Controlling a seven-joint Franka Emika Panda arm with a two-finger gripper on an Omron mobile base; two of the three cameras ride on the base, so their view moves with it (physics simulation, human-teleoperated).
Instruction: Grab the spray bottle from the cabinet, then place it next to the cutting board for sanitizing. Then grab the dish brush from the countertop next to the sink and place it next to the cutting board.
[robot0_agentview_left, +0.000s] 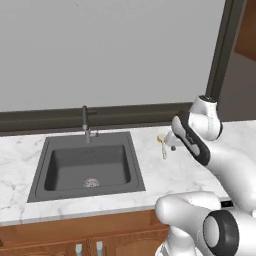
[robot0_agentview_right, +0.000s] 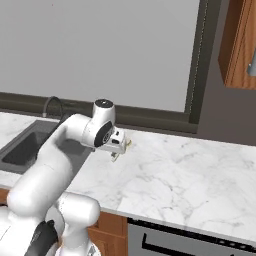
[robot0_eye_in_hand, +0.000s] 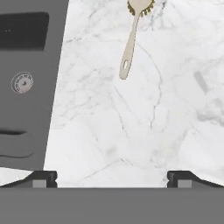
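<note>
The dish brush (robot0_eye_in_hand: 128, 49) lies on the white marble countertop (robot0_eye_in_hand: 109, 127) just right of the dark grey sink (robot0_agentview_left: 87, 167). Its yellow bristled head (robot0_eye_in_hand: 140, 5) is cut off by the top edge of the hand view. My gripper (robot0_eye_in_hand: 112, 179) hovers over the bare marble short of the brush handle, jaws wide apart and nothing between them. From the left base camera the brush (robot0_agentview_left: 162, 145) peeks out beside my hand (robot0_agentview_left: 176, 141). The brown wall cabinet (robot0_agentview_right: 239, 45) hangs at the upper right. The spray bottle and the cutting board are out of view.
A gooseneck faucet (robot0_agentview_left: 86, 122) stands behind the sink. A dark ledge (robot0_agentview_left: 125, 116) and a dark upright post (robot0_agentview_right: 196, 65) run along the wall. To the right the countertop (robot0_agentview_right: 195, 170) stretches on, with a dark appliance front (robot0_agentview_right: 190, 240) below it.
</note>
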